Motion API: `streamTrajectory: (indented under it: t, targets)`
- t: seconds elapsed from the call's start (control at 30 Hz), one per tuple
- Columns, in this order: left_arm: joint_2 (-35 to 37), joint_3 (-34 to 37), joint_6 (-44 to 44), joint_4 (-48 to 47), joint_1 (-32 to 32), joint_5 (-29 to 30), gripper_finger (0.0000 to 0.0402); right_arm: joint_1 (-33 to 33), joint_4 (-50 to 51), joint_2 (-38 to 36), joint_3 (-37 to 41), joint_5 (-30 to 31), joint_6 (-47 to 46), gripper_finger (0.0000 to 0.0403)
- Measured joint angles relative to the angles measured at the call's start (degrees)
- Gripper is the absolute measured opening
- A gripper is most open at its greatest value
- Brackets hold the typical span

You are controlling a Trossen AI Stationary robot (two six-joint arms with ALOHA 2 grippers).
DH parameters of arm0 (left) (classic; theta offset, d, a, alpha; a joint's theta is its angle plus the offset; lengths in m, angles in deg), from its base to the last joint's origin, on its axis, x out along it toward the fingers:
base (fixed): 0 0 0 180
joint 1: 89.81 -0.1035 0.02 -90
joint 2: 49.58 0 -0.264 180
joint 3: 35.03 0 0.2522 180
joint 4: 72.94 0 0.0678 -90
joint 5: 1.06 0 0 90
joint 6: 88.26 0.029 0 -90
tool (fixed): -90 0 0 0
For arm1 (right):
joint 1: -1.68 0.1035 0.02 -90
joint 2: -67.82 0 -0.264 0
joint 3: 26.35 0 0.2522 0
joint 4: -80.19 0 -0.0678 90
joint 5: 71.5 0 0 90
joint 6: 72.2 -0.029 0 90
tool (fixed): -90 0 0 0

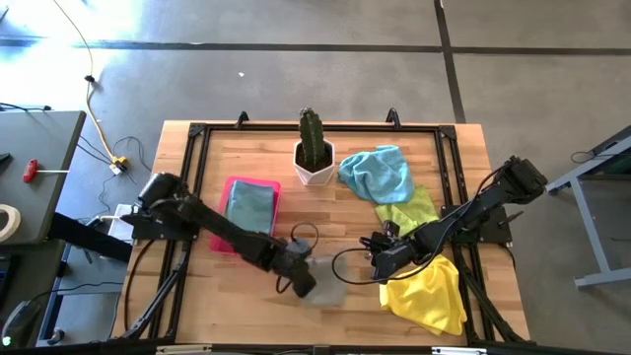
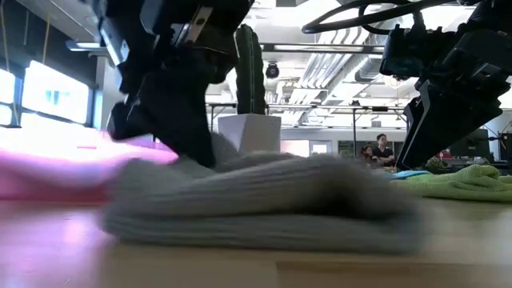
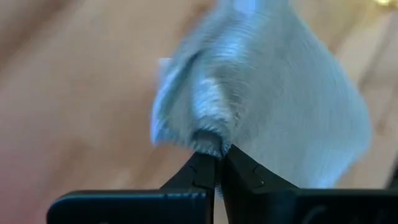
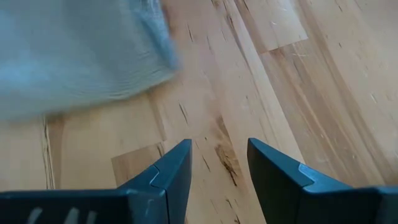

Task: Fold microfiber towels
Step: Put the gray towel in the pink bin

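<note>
A grey microfiber towel (image 1: 327, 283) lies folded on the wooden table near its front edge; in the low view it is a low stack of layers. My left gripper (image 3: 219, 158) is shut on it at its left side (image 1: 302, 280). My right gripper (image 4: 217, 168) stands open just to the right of the towel (image 1: 379, 262), over bare wood, touching nothing. A yellow towel (image 1: 430, 296) lies at the front right. A lime green towel (image 1: 410, 209) and a light blue towel (image 1: 378, 173) lie farther back. My left gripper pinches a bunched-up ridge of the grey towel (image 3: 208, 140) between its two fingertips; one layer or several, I cannot tell. The fingers come slanting down from the table's left. The cloth rises a little at the fingers, and the rest of the towel (image 2: 320, 208) lies on the table.
A pink tray (image 1: 233, 187) with a folded teal-grey cloth (image 1: 249, 205) in it stands at the left. A cactus in a white pot (image 1: 315, 158) stands at the back middle. A black frame (image 1: 197, 138) edges the table. People show far off in the room (image 2: 382, 148).
</note>
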Motion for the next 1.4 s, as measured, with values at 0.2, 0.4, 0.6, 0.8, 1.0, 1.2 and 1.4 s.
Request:
streamTrajectory:
  t: [0.2,0.4,0.6,0.8,1.0,1.2,1.4]
  targets:
    - [8.0,-3.5,5.4,-18.1,-2.3,-0.2,0.0001,0.0,-0.2,0.0,0.0,0.0,0.0,0.0149]
    - [12.8,-8.2,8.6,-31.5,-5.4,-0.3,0.0000,0.0,-0.2,0.0,0.0,0.0,0.0,0.0149]
    - [16.2,-11.4,13.5,-46.2,-9.0,0.0,0.0000,0.0,-0.6,0.0,0.0,0.0,0.0,0.0149]
    - [18.1,-12.5,18.6,-56.5,-13.5,3.2,0.0000,0.0,-1.0,0.0,0.0,0.0,0.0,0.0149]
    - [18.8,-12.2,22.6,-64.3,-16.3,7.2,0.0000,0.0,-1.6,0.0,-0.1,0.0,0.0,0.0149]
    - [19.1,-9.2,21.8,-67.0,-16.9,9.0,0.0000,0.0,-1.6,0.0,-0.1,0.0,0.0,0.0149]
    - [19.1,-3.4,20.9,-66.0,-16.9,10.5,0.0000,0.0,-1.7,0.0,-0.1,0.0,0.0,0.0149]
